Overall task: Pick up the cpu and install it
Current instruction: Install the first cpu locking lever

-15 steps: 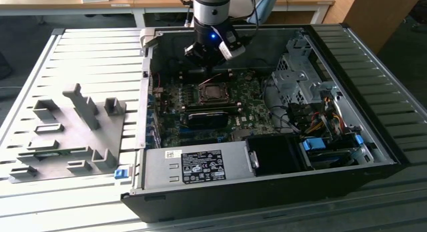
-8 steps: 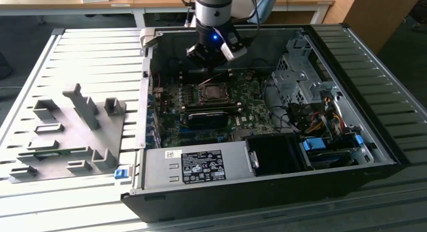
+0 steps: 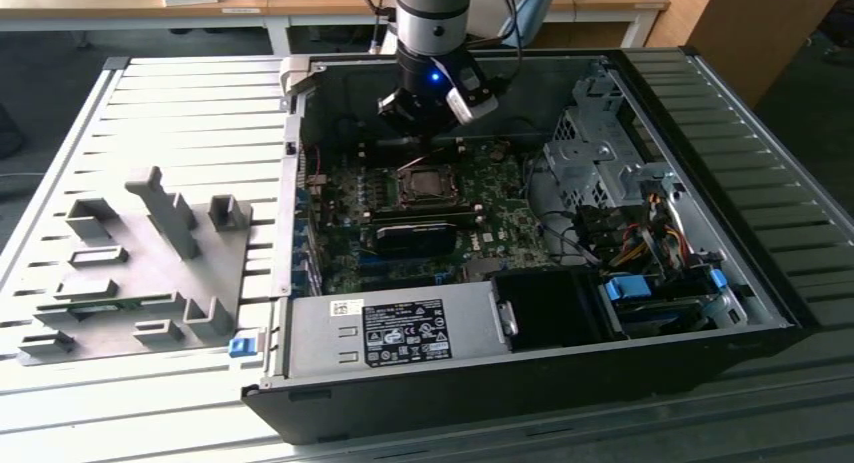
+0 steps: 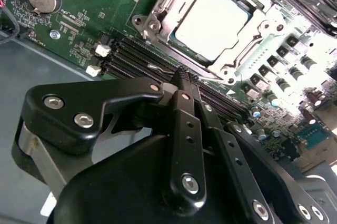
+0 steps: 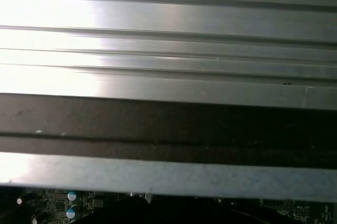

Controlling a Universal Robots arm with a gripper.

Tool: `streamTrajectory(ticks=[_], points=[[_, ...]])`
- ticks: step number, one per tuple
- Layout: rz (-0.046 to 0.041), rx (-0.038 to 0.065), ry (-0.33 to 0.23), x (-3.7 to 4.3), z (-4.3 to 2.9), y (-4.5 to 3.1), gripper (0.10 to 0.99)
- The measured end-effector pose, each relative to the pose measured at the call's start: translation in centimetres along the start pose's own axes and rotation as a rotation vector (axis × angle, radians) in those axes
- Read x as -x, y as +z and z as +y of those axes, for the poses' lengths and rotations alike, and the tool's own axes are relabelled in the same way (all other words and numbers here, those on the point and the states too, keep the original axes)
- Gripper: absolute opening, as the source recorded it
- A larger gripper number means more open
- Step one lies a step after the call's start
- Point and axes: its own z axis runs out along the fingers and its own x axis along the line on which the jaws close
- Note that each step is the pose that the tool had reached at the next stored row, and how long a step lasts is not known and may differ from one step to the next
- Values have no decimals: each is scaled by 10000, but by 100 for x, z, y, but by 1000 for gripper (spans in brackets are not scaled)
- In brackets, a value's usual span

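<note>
Inside the open computer case point(image 3: 747, 283), the cpu point(image 4: 211, 19) is sitting flat in its socket frame point(image 4: 158, 21) on the green motherboard point(image 4: 79, 34), while the claw point(image 4: 181, 79) is hovering just beside it, fingers pressed together and gripping nothing.

- From my remote station, the gripper point(image 4: 181, 76) hides part of the motherboard point(image 4: 79, 18) beneath it in the second wrist view; I cannot judge any gap between its fingertips.
- The cpu point(image 4: 210, 21) is overexposed there, its surface detail washed out.
- In the exterior view, the arm point(image 3: 430, 23) is cut off by the upper edge.
- The cpu point(image 3: 424, 183) there is too small for me to read its seating.
</note>
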Motion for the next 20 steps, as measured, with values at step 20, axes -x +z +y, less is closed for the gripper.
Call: streamTrajectory(ticks=[20], points=[[22,-10,3,125,-1,137,106]])
